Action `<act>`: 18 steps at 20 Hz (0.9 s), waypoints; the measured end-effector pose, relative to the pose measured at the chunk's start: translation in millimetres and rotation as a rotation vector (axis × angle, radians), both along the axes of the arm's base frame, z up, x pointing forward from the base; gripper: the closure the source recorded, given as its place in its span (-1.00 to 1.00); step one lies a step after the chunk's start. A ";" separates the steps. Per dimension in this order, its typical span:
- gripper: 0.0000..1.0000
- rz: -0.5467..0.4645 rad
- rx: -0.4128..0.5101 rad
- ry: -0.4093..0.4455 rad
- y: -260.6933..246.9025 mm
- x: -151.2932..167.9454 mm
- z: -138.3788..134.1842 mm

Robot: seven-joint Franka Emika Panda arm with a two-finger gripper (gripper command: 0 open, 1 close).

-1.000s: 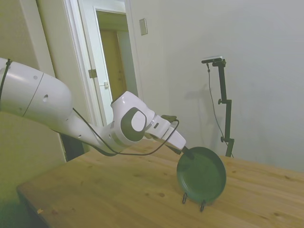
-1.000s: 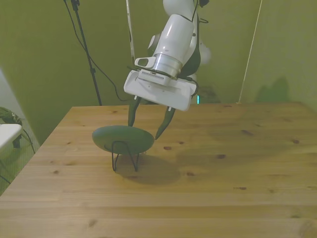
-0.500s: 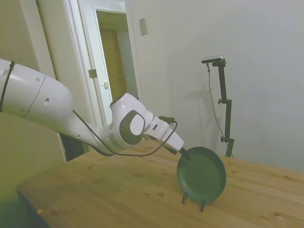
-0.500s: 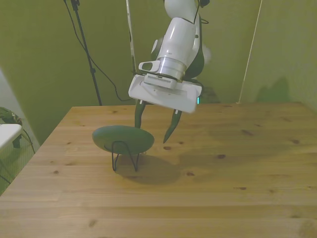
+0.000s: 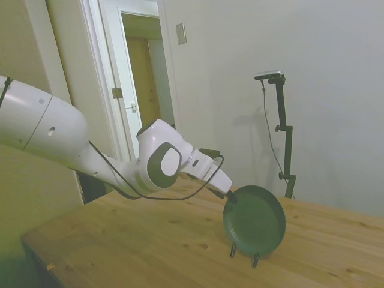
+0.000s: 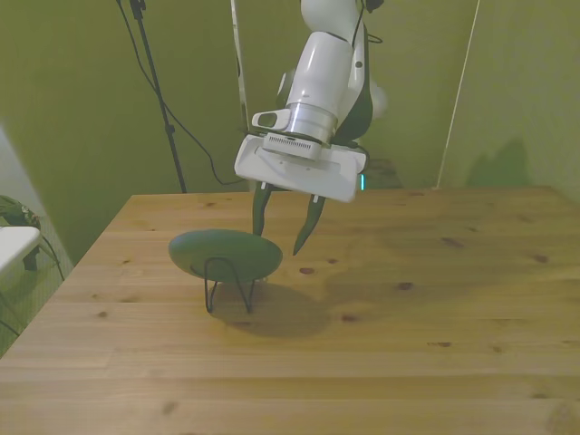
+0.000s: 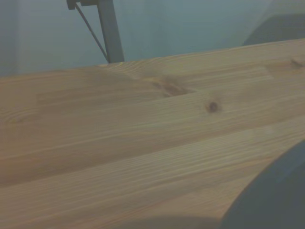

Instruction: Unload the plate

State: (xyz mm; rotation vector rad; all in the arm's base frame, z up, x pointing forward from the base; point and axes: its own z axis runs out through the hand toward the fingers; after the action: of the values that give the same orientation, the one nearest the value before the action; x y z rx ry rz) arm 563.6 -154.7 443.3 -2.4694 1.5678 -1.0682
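1. My pincer (image 6: 280,224) is spread fairly wide with nothing in it; in the front view you can see both dark fingers splayed out below the white wrist block.
2. The plate (image 5: 254,223) is standing nearly on edge in a thin wire stand (image 6: 227,284) on the table (image 6: 408,344), toward the front view's left. In the side view its hollow face looks out at the camera and it leans back a little.
3. The bit that matters: the plate sits just below my pincer and a touch toward the front view's left. The upper rim is right by my fingertips, and from the side the tips look like they're at the top edge, though I can't tell if anything is actually touching.
4. The plate is thin front to back and wide across, so my fingers need to straddle the rim through its thickness. Judging from the front view, one finger hangs near the rim and the other hangs off toward the right.
5. My guess is I need a small shift left and down before closing, then lift straight up out of the wire loops.
6. The wrist view mostly shows table grain, plus a blurry dark curve in one corner that's probably the plate.
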 end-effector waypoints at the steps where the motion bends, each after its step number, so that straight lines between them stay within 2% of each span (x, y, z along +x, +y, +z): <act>1: 1.00 0.001 0.001 0.000 -1.1 -0.4 -0.1; 18: 1.00 0.035 0.016 -0.002 -8.6 -3.9 -5.0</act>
State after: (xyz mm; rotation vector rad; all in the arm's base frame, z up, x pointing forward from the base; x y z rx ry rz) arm 559.7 -163.2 438.3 -2.4747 1.5209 -1.0487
